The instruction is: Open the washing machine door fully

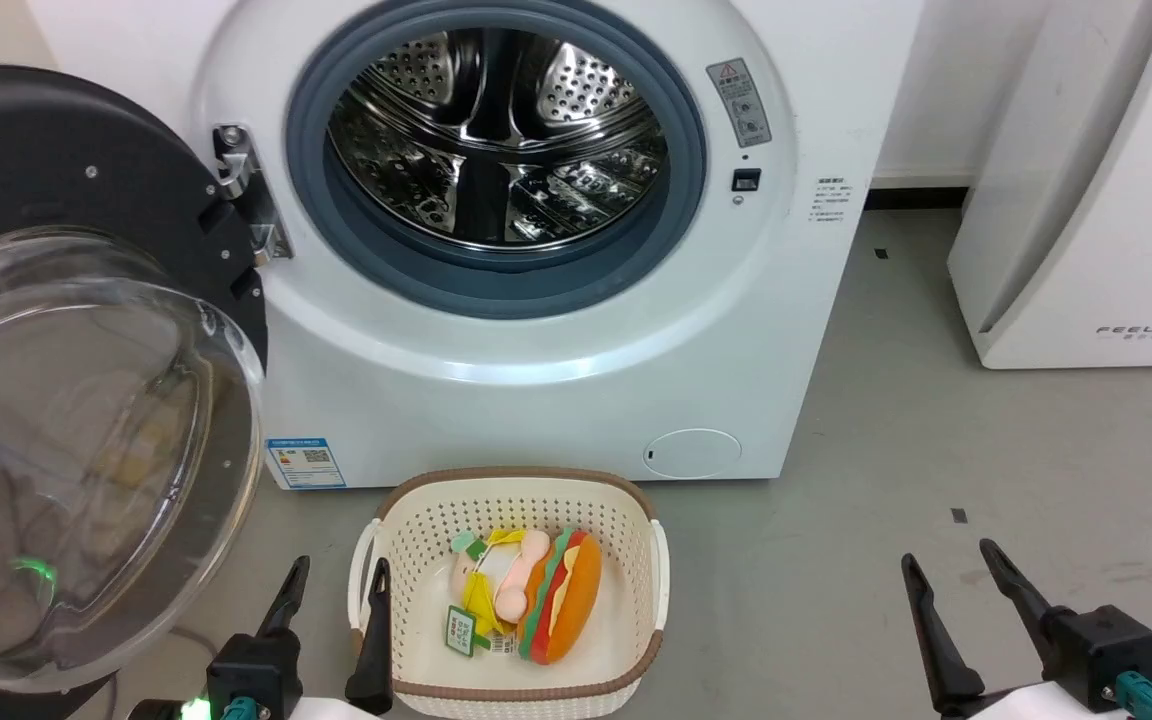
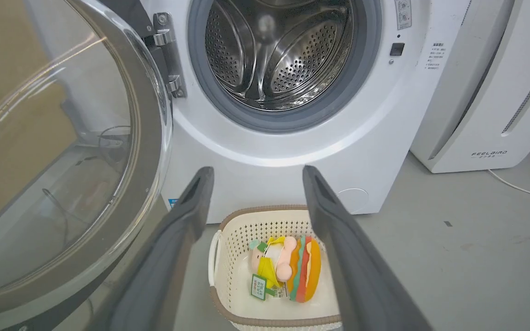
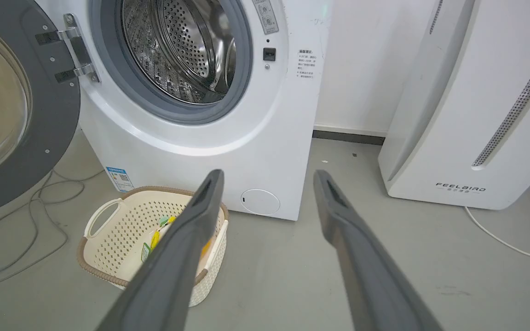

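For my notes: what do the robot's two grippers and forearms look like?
The left gripper and right gripper match: two long, tapering dark-grey fingers with a recessed slot near each tip, set in a black block. A teal connector sits at each base, beside a white forearm. A green light glows at the left one's base.

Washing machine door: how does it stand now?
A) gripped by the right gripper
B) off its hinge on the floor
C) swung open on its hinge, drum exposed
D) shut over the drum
C: the washing machine door hangs swung out on its hinge at the left, leaving the steel drum uncovered.
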`<state>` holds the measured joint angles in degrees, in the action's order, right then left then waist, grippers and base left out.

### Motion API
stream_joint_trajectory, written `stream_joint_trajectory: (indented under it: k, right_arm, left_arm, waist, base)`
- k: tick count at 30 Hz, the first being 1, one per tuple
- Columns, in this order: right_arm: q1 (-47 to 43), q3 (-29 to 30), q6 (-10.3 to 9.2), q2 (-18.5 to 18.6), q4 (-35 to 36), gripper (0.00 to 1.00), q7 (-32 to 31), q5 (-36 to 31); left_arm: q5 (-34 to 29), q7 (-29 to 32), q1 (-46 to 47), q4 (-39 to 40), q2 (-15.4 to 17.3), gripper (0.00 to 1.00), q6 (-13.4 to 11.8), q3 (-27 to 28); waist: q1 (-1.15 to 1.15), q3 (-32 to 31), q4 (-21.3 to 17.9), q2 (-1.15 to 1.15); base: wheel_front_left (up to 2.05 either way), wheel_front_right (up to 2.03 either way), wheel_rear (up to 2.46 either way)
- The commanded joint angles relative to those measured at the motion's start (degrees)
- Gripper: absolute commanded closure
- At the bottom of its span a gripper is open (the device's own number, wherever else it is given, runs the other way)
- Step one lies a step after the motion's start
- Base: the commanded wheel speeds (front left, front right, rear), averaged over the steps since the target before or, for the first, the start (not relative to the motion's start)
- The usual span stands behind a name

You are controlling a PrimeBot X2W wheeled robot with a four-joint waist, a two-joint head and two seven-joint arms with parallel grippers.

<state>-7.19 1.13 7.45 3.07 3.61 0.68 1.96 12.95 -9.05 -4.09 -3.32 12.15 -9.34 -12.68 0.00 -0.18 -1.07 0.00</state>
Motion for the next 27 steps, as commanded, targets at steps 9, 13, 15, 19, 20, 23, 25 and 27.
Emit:
stream_joint_trajectory:
  k: [9, 13, 15, 19, 20, 23, 25, 27]
  right_arm:
    - [-0.59, -0.34, 0.03, -0.19, 0.59, 0.00, -0.12, -0.04]
    - [-0.55, -0.44, 0.03, -0.19, 0.49, 0.00, -0.06, 0.16]
    - [0.01, -0.46, 0.00, 0.00, 0.30, 1.00, -0.13, 0.03]
    - [0.16, -0.45, 0.00, 0.00, 0.23, 1.00, -0.14, 0.00]
    - [0.21, -0.45, 0.00, 0.00, 0.20, 1.00, -0.14, -0.01]
    - [0.38, -0.47, 0.00, -0.01, 0.10, 1.00, -0.15, -0.06]
    - [0.50, -0.48, 0.00, -0.01, 0.04, 1.00, -0.16, -0.09]
    - [0.61, -0.49, 0.00, -0.01, -0.02, 1.00, -0.17, -0.12]
  left_arm:
    - [0.81, -0.36, 1.19, -0.73, -0.02, 0.00, -0.34, 0.19]
    - [1.42, -0.23, 1.26, -0.74, -0.09, 0.00, -0.30, 0.24]
    - [1.39, -0.12, 0.61, -0.67, -0.16, 1.00, -0.10, 0.21]
    - [1.21, 0.03, 0.63, -0.62, -0.27, 1.00, 0.02, 0.30]
    - [1.09, 0.10, 0.66, -0.59, -0.34, 1.00, 0.10, 0.41]
    - [0.75, 0.32, 0.74, -0.49, -0.56, 1.00, 0.32, 0.71]
    - [0.52, 0.47, 0.80, -0.43, -0.71, 1.00, 0.48, 0.91]
    - [0.29, 0.61, 0.86, -0.37, -0.85, 1.00, 0.63, 1.11]
  waist:
    - [0.00, 0.93, -0.58, 0.00]
    - [0.00, 1.06, -0.73, 0.00]
    - [0.00, 1.10, -0.79, 0.00]
    - [0.00, 1.11, -0.78, 0.00]
    - [0.00, 1.10, -0.77, 0.00]
    - [0.00, 1.08, -0.72, 0.00]
    - [0.00, 1.07, -0.69, 0.00]
    - [0.00, 1.05, -0.66, 0.00]
  base:
    - [0.00, 0.00, 0.00]
    - [0.00, 0.00, 0.00]
    - [0.00, 0.00, 0.00]
    - [0.00, 0.00, 0.00]
    - [0.00, 0.00, 0.00]
    - [0.00, 0.00, 0.00]
    - [0.00, 0.00, 0.00]
    - [0.00, 0.00, 0.00]
